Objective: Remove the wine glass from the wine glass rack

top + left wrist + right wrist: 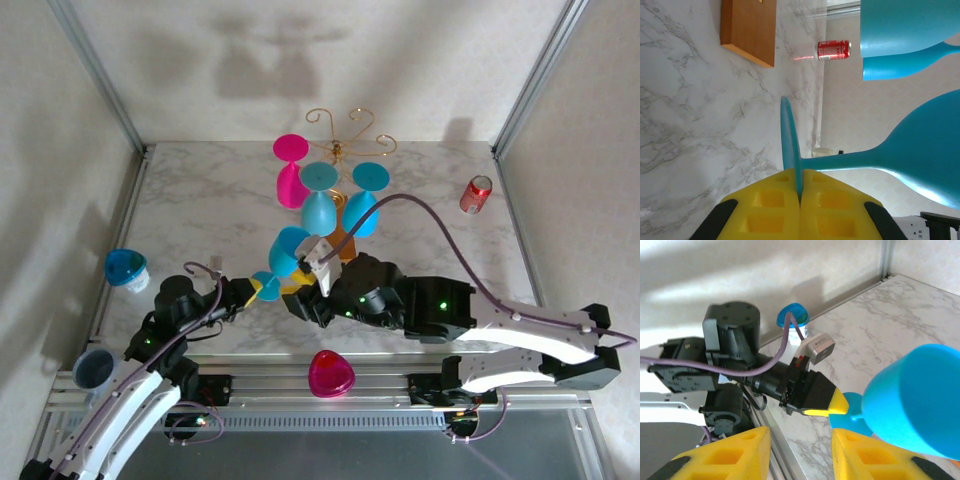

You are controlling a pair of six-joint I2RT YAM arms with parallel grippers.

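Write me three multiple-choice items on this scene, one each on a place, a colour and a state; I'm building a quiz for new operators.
1. Where is the red soda can?
A. on the far right of the marble table
B. on a wooden base
C. beside an arm's base

2. What colour is the wine glass in the left gripper?
A. pink
B. blue
C. gold

3. What is the left gripper doing?
A. open above the glass
B. shut on the glass's foot
C. shut on nothing

Answers: 1 A, the can is near the table's right edge. 2 B, its bowl, stem and foot are all blue. 3 B, the left wrist view shows the foot's disc pinched between the yellow fingers.
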